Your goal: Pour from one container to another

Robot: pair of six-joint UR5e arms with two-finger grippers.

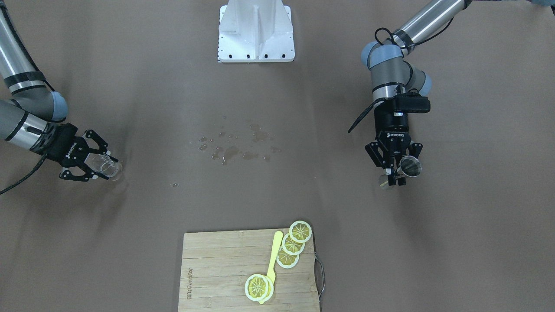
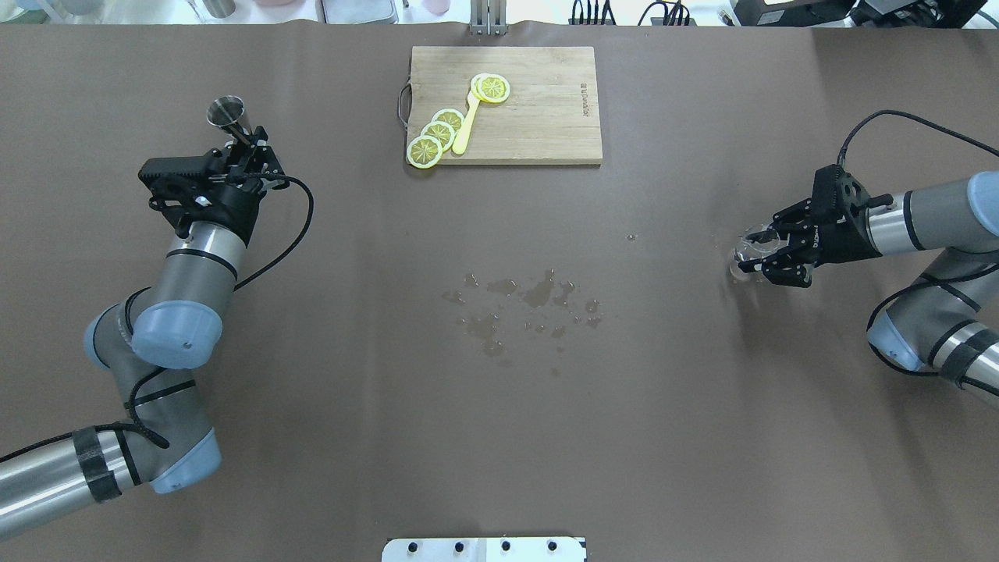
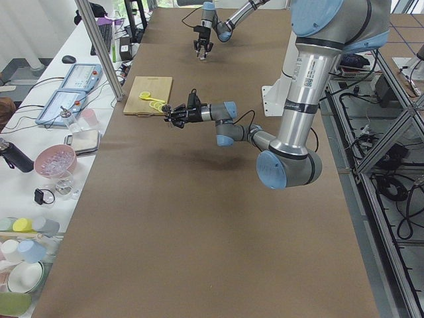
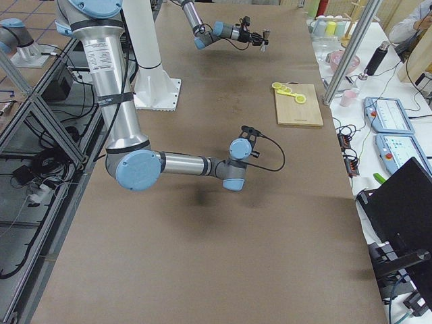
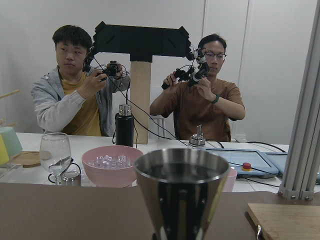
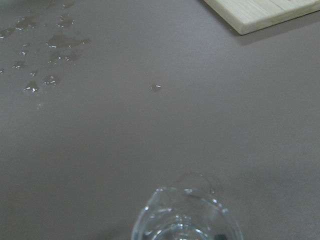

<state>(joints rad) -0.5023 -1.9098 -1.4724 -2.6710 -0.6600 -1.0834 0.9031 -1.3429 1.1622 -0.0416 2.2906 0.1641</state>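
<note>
In the overhead view my left gripper (image 2: 247,147) is shut on the waist of the steel jigger (image 2: 226,113), at the table's far left. The jigger leans, its dark mouth showing in the front view (image 1: 410,166) and at the bottom middle of the left wrist view (image 5: 181,190). At the table's right side, my right gripper (image 2: 763,254) is shut on the small clear glass cup (image 2: 751,250), low over the table. In the front view the cup (image 1: 106,165) lies tilted between the fingers of the right gripper (image 1: 99,164). Its rim shows at the bottom of the right wrist view (image 6: 185,220).
A bamboo cutting board (image 2: 546,117) with lemon slices (image 2: 437,133) and a yellow utensil (image 2: 467,125) lies at the far middle. Spilled drops (image 2: 531,300) wet the table's centre. The white robot base (image 1: 256,32) stands at the near edge. Operators and dishes are beyond the far edge.
</note>
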